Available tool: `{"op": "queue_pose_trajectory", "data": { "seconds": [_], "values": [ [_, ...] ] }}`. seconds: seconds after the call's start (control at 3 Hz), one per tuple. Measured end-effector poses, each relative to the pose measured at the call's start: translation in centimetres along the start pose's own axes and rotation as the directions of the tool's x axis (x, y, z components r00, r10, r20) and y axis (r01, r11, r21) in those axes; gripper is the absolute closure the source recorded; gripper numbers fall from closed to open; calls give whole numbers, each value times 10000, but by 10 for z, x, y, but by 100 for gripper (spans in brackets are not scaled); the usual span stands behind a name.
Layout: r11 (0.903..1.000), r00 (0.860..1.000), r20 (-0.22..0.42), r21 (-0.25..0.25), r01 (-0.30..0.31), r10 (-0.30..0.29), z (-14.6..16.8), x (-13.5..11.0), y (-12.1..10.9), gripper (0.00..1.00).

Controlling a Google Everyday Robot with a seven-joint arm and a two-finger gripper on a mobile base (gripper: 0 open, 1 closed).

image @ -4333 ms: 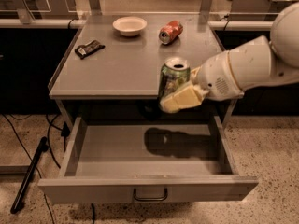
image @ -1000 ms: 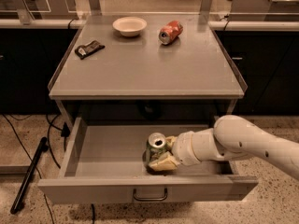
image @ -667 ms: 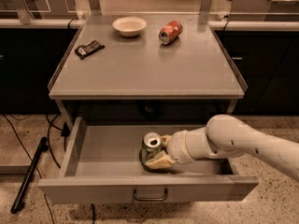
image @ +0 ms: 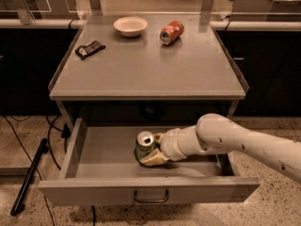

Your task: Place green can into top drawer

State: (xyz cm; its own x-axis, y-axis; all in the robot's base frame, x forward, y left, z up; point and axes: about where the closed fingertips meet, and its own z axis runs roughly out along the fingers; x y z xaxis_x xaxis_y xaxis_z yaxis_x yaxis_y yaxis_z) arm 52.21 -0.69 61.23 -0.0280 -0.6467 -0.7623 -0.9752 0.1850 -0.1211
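Observation:
The green can (image: pixel 144 145) stands upright inside the open top drawer (image: pixel 108 194), near its middle, silver top up. My gripper (image: pixel 151 150) reaches in from the right on a white arm and is shut on the green can, with one pale finger (image: pixel 151 159) under its front right side. The can's base seems to rest on the drawer floor. The drawer's front panel carries a small bar handle (image: pixel 151 197).
On the table top (image: pixel 141 69) lie a white bowl (image: pixel 130 25), a red can on its side (image: pixel 171 32) and a dark snack packet (image: pixel 90 49). A black pole (image: pixel 29 175) leans on the floor at the left. Dark cabinets flank the table.
The can went from above the drawer, at table height, down into the drawer. In the last second my gripper has slid it a little to the left.

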Motion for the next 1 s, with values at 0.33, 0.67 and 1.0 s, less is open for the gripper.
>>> {"op": "queue_pose_trajectory", "data": {
  "seconds": [0.33,0.67,1.0],
  "values": [
    [10000,10000,-7,-80,4,-4,6,1,-2,100],
    [10000,10000,-7,-80,4,-4,6,1,-2,81],
    [10000,10000,-7,-81,5,-5,6,1,-2,57]
  ]
}}
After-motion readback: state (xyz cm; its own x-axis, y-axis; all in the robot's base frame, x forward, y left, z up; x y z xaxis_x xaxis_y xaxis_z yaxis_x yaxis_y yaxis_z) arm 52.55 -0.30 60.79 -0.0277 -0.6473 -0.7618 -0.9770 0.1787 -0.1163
